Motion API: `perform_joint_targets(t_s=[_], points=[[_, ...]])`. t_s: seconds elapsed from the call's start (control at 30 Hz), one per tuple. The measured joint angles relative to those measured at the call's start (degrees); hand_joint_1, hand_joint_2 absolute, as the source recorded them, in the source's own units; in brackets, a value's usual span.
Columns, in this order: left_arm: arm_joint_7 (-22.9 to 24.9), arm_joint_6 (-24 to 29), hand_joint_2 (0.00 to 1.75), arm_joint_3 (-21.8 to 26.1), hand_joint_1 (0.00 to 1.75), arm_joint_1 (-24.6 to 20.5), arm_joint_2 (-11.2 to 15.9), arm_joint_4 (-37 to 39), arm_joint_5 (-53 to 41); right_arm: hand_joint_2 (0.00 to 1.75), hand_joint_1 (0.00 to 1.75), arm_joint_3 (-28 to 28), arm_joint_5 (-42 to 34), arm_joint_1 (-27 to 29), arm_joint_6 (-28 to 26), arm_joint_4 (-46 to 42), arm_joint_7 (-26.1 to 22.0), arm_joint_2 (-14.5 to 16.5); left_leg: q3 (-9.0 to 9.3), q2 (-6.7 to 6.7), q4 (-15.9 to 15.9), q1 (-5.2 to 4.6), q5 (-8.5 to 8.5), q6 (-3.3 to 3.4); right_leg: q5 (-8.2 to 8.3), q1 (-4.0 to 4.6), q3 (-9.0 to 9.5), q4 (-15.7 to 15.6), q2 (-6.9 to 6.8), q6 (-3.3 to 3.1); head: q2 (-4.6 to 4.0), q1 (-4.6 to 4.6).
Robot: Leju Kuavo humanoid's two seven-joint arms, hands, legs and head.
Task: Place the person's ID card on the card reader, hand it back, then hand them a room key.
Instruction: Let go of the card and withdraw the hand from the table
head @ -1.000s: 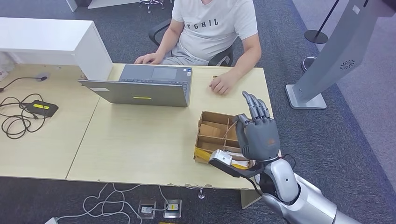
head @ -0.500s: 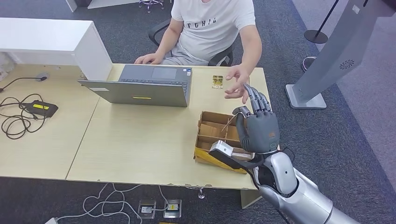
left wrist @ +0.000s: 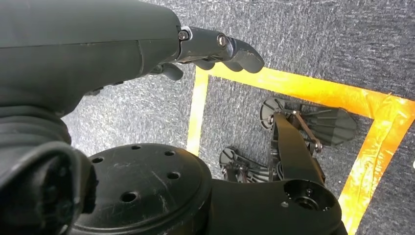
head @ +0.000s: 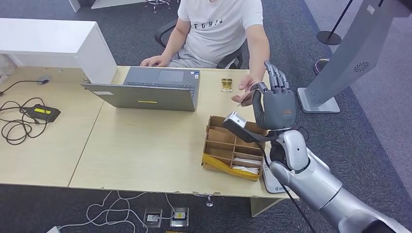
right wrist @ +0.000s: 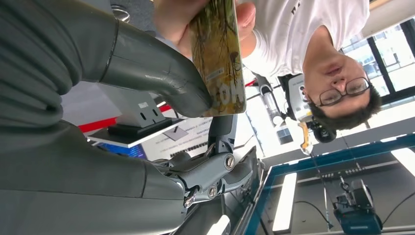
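At the far edge of the surface, our right robot hand is raised toward the person's hand, thumb and a finger clamped on a patterned card. The person's fingers already touch the card's far end. We judge this a handover: we should hold steady and release only once their grip is firm. A cardboard box sits below. Our left robot hand hangs over the floor, fingers curled, holding nothing.
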Motion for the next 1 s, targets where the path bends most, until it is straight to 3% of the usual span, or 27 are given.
perform_joint_targets(t_s=[0.6, 0.73, 0.77, 0.9, 1.0], points=[[0.0, 0.0, 0.0, -0.8, 0.0, 0.0, 0.2, 0.0, 0.0, 1.75, 1.73, -0.1, 0.0, -1.8, -0.3, 5.0, -0.1, 2.1, 0.0, 0.0, 0.0, 0.0, 0.0, 0.0, 0.0, 0.0, 0.0, 0.0, 0.0, 0.0, 0.0, -0.01], [0.1, -0.2, 0.0, -0.9, 0.0, 0.0, 0.2, 0.0, -0.1, 1.75, 0.04, -0.1, 0.0, -2.0, -0.8, 6.6, -0.1, 2.5, 0.0, 0.0, 0.0, 0.0, 0.0, 0.0, 0.0, 0.0, -0.01, 0.0, 0.0, 0.0, 0.0, 0.01], [0.2, -0.2, 0.0, -0.9, 0.0, 0.0, 0.2, 0.0, -0.2, 1.75, 0.0, -0.1, 0.1, -2.0, -1.0, 6.9, 0.1, 2.5, 0.0, 0.0, 0.0, 0.0, 0.0, 0.0, 0.0, 0.0, -0.01, 0.0, 0.0, 0.0, 0.0, 0.01], [0.5, -0.3, 0.0, -1.2, 0.0, 0.0, 0.2, 0.0, -0.6, 0.0, 0.0, -0.1, 1.7, -2.0, -2.6, 8.0, 1.3, 2.5, 0.0, 0.01, 0.0, 0.0, 0.0, 0.0, 0.0, 0.0, -0.01, 0.0, 0.01, 0.0, 0.0, -0.01], [0.5, -0.4, 0.0, -1.4, 0.0, 0.0, 0.2, 0.0, -0.6, 0.0, 0.0, -0.2, 2.1, -2.0, -2.8, 8.6, 1.5, 2.5, 0.0, 0.01, 0.0, 0.0, 0.0, 0.0, 0.0, 0.0, -0.01, 0.0, 0.01, 0.0, 0.0, 0.0]])
